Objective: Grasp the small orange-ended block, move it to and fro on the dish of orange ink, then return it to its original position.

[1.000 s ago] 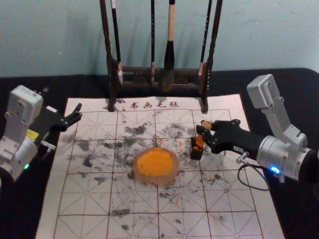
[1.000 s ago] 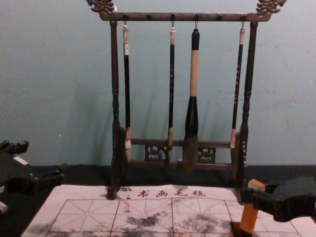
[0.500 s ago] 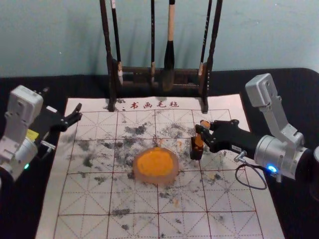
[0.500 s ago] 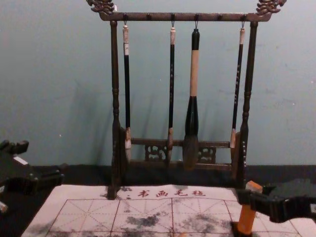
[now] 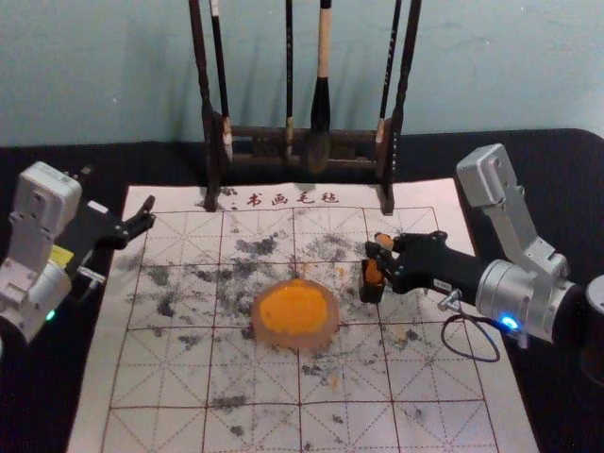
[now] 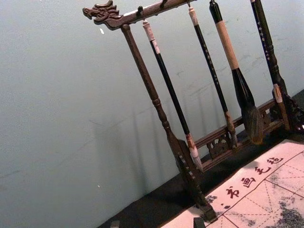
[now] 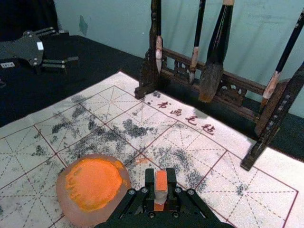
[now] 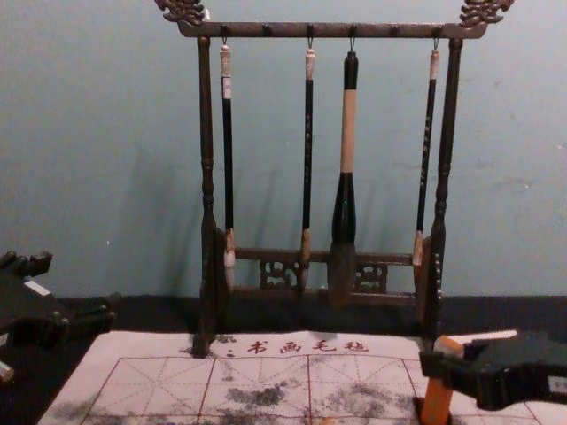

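Observation:
My right gripper (image 5: pixel 380 257) is shut on the small orange block (image 5: pixel 375 273), whose lower part reaches into a small dark holder (image 5: pixel 372 293) on the felt mat. In the right wrist view, the block's orange-and-white end (image 7: pixel 161 186) stands between the fingertips of this gripper (image 7: pixel 161 183). The block (image 8: pixel 438 400) looks nearly upright in the chest view, leaning slightly. Just left of the holder lies the dish of orange ink (image 5: pixel 294 313). Parked at the mat's far left is my left gripper (image 5: pixel 144 216), its fingers apart; its own wrist view catches the gripper's fingertips (image 6: pixel 156 224).
A dark wooden rack (image 5: pixel 264 135) with several hanging brushes stands along the mat's back edge, its right foot behind the holder. The ink-stained white mat (image 5: pixel 255 429) spreads over the black table (image 5: pixel 42 411). A loose cable (image 5: pixel 472 357) hangs by the right wrist.
My right gripper has shifted slightly left and downward with the block, which sits lower at the dark holder. The left arm has stayed where it was.

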Robot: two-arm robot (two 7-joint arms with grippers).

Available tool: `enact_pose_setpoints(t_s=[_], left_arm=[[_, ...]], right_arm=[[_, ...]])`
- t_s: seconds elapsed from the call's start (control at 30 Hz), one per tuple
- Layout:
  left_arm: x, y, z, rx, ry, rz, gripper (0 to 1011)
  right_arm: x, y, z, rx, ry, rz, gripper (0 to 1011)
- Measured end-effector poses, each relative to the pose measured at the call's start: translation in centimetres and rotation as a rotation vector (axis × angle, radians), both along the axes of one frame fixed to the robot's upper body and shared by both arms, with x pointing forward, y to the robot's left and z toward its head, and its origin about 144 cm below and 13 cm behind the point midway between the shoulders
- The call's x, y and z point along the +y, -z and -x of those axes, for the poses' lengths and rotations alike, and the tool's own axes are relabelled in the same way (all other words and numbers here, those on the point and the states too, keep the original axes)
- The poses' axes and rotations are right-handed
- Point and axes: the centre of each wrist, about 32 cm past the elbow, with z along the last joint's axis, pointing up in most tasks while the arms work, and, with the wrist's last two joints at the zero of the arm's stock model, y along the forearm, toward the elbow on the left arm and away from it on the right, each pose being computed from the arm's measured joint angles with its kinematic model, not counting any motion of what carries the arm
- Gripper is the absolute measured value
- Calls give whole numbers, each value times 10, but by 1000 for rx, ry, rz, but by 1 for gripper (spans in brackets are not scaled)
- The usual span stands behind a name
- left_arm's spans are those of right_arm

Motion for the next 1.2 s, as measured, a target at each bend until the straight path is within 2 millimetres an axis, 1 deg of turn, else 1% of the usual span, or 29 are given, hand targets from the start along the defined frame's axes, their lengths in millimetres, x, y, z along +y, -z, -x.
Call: enact_pose_setpoints(t_s=[0.53, 1.2], left_arm=[[0, 0, 0, 0, 0, 0, 1001], [0, 0, 0, 0, 0, 0, 1001]], right_arm=[[6, 10, -2, 26, 7, 31, 116], [6, 15, -1, 30, 12, 44, 117]])
